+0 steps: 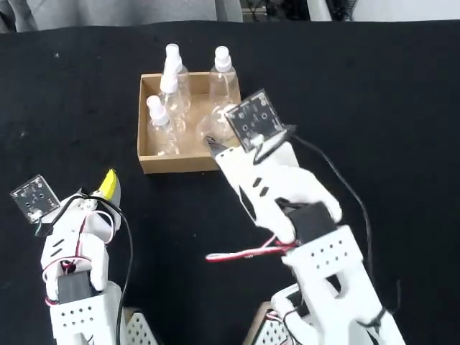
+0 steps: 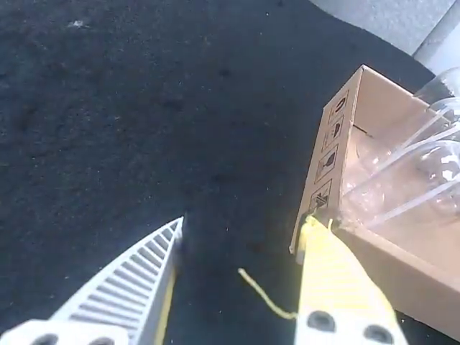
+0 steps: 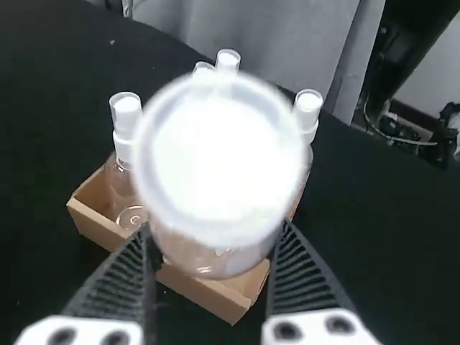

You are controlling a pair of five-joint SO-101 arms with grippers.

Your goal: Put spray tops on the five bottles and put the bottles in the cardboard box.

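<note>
fifth bottle point(image 3: 215, 172), white top toward camera, clamped in right gripper point(image 3: 215, 233) over cardboard box point(image 3: 93, 208) | four capped bottles point(image 1: 172, 79) standing inside | left gripper point(image 2: 244, 224) open, empty, beside box | remaining, i judge: lower and release

Four capped clear bottles point(image 1: 223, 79) stand in the cardboard box point(image 1: 176, 163).

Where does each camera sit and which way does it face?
High view: above the table, looking down on left gripper, right gripper, cardboard box.
Left wrist view: on left arm, looking past open left gripper at the box's corner.
Right wrist view: on right arm, looking along right gripper clamping a bottle.
All share the box.
</note>
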